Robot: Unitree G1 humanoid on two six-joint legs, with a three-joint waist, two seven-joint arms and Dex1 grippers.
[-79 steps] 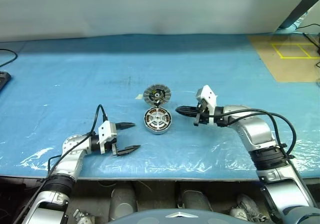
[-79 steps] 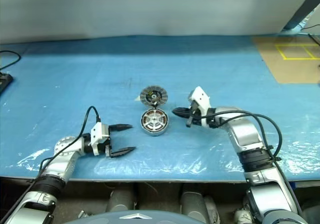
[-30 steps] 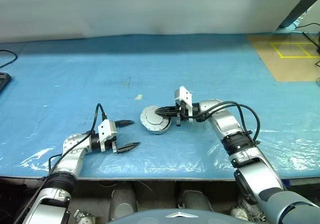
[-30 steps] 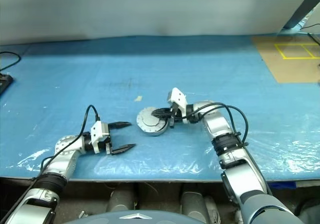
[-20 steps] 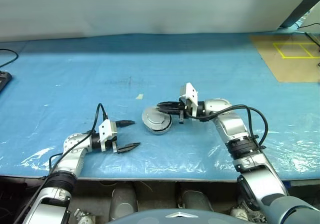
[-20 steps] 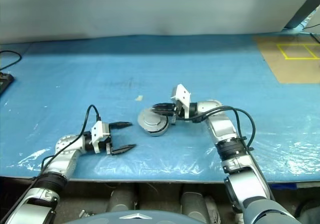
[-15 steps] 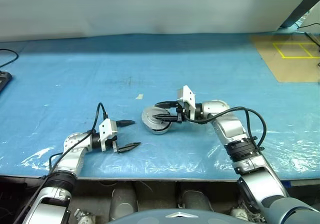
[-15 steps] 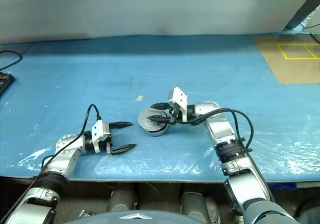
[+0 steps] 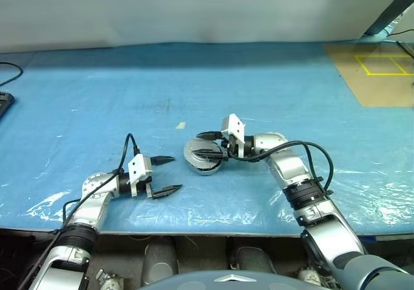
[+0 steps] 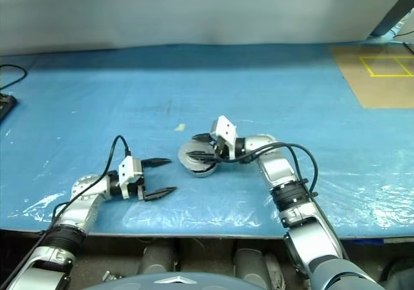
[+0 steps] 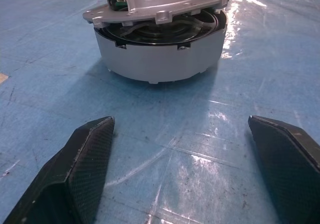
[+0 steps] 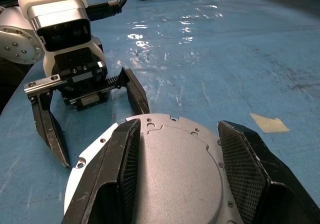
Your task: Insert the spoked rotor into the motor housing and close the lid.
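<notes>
The left hand [image 9: 163, 174], lower left of centre in the head view, rested low over the table [image 9: 84, 102] with fingers spread wide, holding nothing. At centre sat the motor housing [image 11: 159, 59] with the lid [image 12: 170, 169] folded down over it. The right hand [image 9: 209, 144] hovered over the lid, fingers apart and gripping nothing. The assembly appeared rigid, heavy metal with a smooth top, best taken by the rim. The spoked rotor was hidden under the lid; whether the lid was fully seated could not be determined.
</notes>
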